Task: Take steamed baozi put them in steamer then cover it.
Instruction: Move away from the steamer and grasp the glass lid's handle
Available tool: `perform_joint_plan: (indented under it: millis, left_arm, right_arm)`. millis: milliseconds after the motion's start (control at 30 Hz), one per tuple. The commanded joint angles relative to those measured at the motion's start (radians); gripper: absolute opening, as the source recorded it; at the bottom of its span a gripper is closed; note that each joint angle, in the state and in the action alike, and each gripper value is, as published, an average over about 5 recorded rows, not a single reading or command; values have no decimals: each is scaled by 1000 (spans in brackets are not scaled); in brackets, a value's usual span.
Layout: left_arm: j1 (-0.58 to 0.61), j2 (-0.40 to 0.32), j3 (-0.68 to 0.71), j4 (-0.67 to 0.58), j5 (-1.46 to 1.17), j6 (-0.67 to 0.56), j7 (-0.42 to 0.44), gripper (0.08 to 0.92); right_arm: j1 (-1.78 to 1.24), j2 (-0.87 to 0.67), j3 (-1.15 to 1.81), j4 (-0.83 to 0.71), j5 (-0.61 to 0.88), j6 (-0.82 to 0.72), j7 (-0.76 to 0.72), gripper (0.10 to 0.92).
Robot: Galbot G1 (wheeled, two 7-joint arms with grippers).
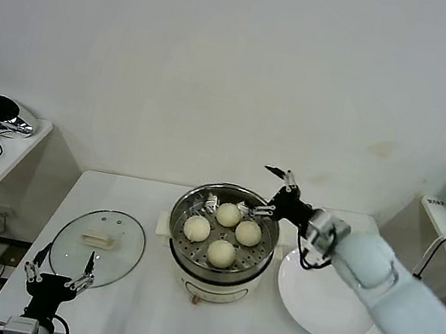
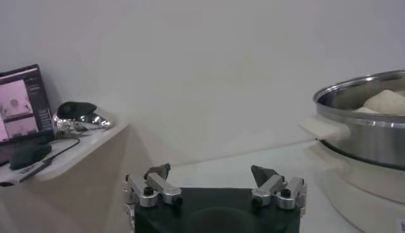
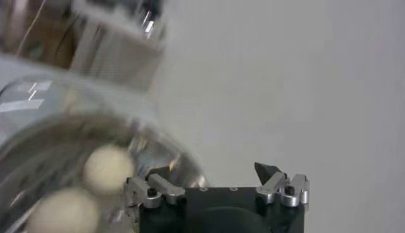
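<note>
Two pincers show, and the right pincer (image 1: 273, 191) is the one at work: it hangs over the far right rim of the steamer (image 1: 177, 245), its fingers spread wide and gripping nothing. One fingertip sticks up behind the pot, the other sits low at the rim. In the right wrist view the same pincer (image 3: 217, 173) is parted and empty, with two blurred buns under it inside the shiny wall.

Just below and to the left of that pincer lie the four steamed baozi (image 1: 228, 215) on the perforated tray, all inside the steamer: one nearest the fingertips at the back, one at the right, one at the left, one at the front (they sit close together, and I cannot tell if any touch). The steamer stands uncovered on its cream base on the white worktop (image 1: 138, 303). Beside it, under the right forearm, lies a white plate (image 1: 319, 309) with nothing on it.

Well away on the other side of the pot, the cover (image 1: 98, 245) lies flat on the worktop with its cream handle up. The left pincer (image 1: 60, 270) waits at the near edge of the worktop, just in front of the cover, fingers apart and holding nothing; its wrist view shows the pincer (image 2: 215, 177) released, with the steamer (image 2: 367, 126) off to one side.
</note>
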Motion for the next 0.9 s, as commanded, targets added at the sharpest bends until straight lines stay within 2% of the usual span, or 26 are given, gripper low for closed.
perform_joint_plan:
  millis: [33,267,500,667,900]
  left_arm:
    - [-16,-1,17,93,295,-79,-75,823]
    - [-48,18,-22,217,753,-178,-130,823]
    - [-60,154,-31,297,1084,-173,-80,823]
    - [-129,233,-6,393,1173,-165,-46,823]
    - [-317,287,66,591,1209,-180,-50,823]
  right_arm:
    - [-684,375,766,23,-127,320,-19,823]
    - [-788,522,888,64,-105,309,-54,823]
    - [-869,574,956,91,-101,289,-4,823]
    - [-897,593,995,106,-102,276,19,823]
    - [-926,616,1010,109,-111,276,36,823]
